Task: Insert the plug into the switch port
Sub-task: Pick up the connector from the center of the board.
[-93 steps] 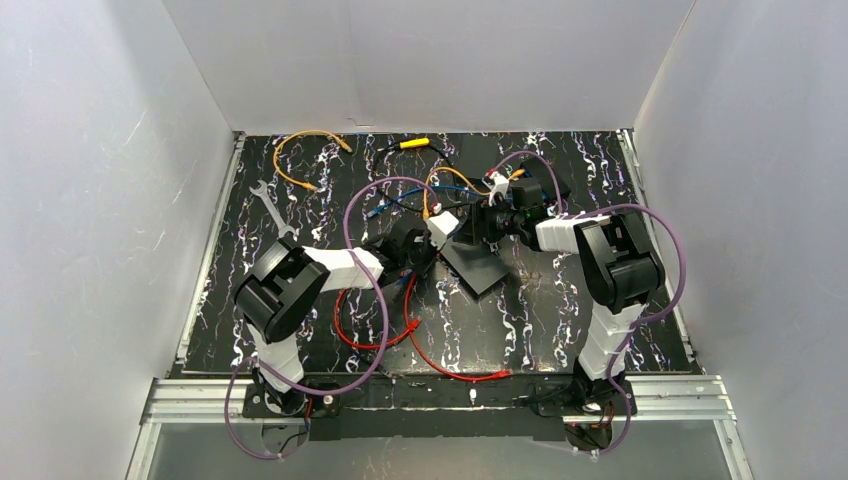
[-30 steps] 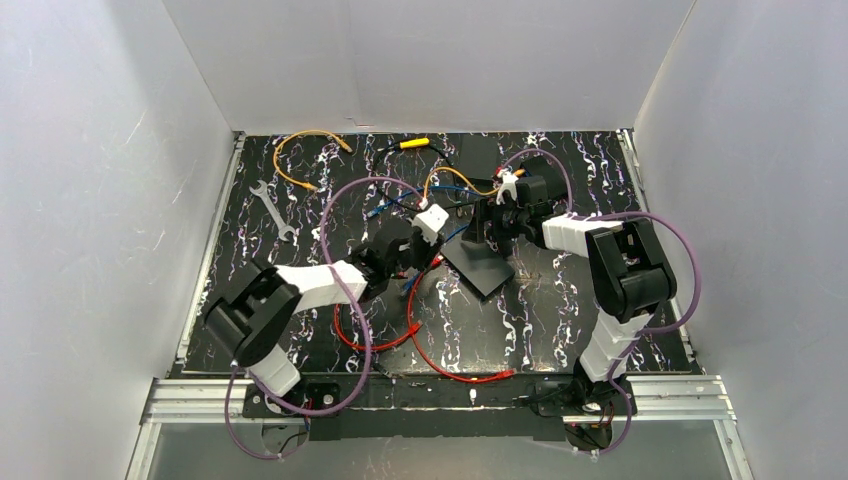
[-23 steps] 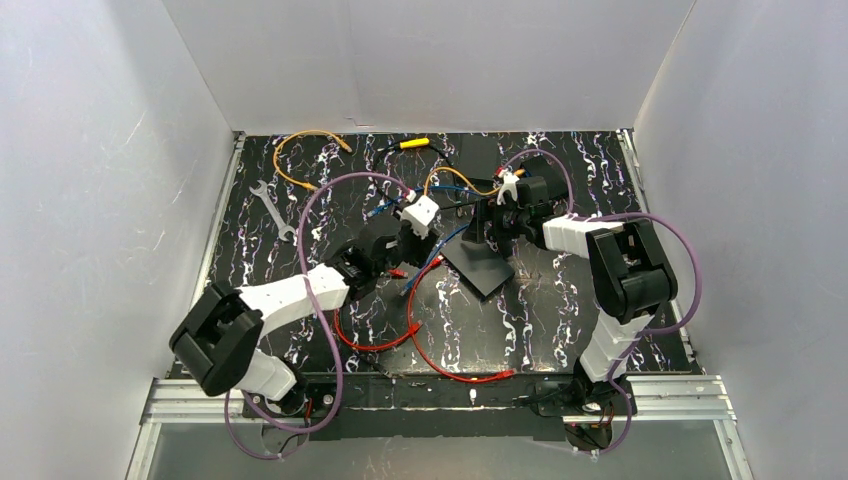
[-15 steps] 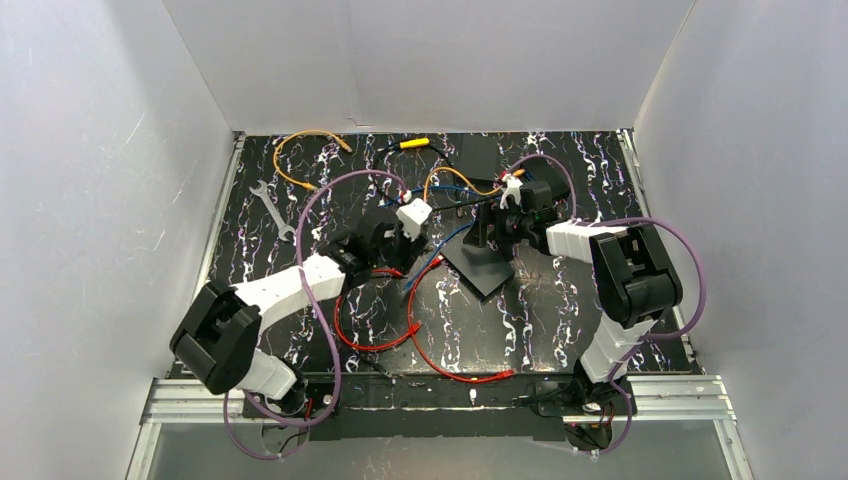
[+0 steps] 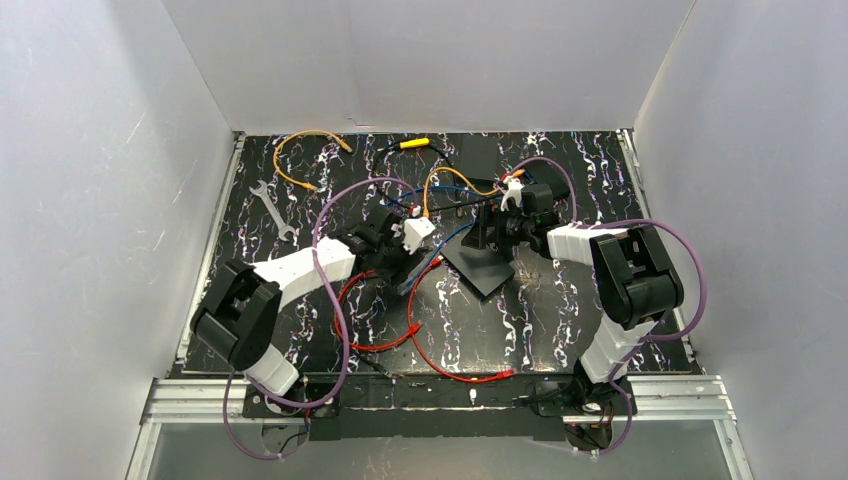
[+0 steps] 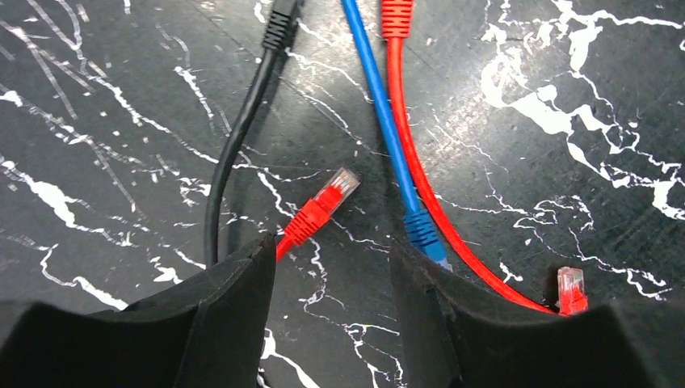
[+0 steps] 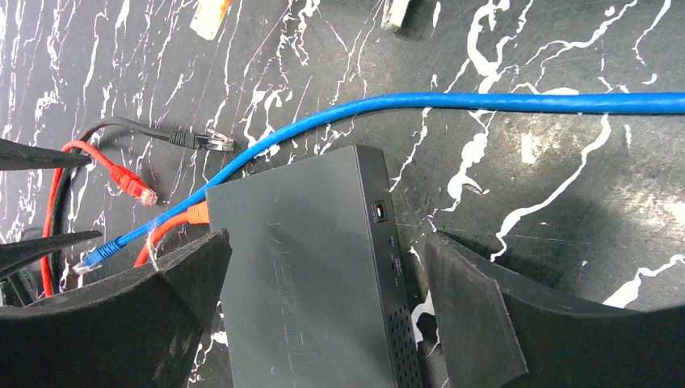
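Near the counter's point(image 5: 545, 310) middle, the left claw point(image 6: 331, 246) hangs jaws apart over a loose red plug point(image 6: 327, 202), not gripping it. The right claw point(image 7: 327, 238), spread wide, straddles the black switch point(image 7: 307, 283). Likely next: descend and pinch the plug.

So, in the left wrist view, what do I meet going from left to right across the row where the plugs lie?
black cable → red plug → blue plug → second red plug
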`<state>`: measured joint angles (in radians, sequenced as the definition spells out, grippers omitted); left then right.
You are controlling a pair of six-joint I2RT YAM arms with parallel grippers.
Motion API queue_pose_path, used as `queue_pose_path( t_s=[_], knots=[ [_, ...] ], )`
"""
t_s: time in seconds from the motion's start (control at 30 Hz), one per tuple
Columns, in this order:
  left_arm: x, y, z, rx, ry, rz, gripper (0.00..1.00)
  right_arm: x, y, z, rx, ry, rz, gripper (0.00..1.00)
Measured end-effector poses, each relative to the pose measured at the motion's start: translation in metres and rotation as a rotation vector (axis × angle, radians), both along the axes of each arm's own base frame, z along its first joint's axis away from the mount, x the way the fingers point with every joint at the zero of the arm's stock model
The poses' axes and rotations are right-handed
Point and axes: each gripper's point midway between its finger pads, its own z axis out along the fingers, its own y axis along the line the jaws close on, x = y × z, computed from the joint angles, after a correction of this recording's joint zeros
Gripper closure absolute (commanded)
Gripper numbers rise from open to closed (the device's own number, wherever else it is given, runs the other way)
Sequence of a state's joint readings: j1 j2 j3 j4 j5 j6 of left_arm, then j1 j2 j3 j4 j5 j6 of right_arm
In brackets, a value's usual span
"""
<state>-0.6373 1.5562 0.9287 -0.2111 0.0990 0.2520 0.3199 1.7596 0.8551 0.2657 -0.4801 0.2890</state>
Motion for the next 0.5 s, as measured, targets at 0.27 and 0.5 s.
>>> queue_pose_path(
  t_s=[0.27,0.5],
  knots=[
    [-0.007,0.000,-0.014,0.033,0.058,-0.047,0.50,0.000,0.000,0.001,0.000,-0.001,-0.001,0.00],
    [-0.001,0.001,-0.030,0.067,0.083,-0.069,0.54,-0.001,0.000,0.001,0.001,0.000,0.000,0.00]
  ],
)
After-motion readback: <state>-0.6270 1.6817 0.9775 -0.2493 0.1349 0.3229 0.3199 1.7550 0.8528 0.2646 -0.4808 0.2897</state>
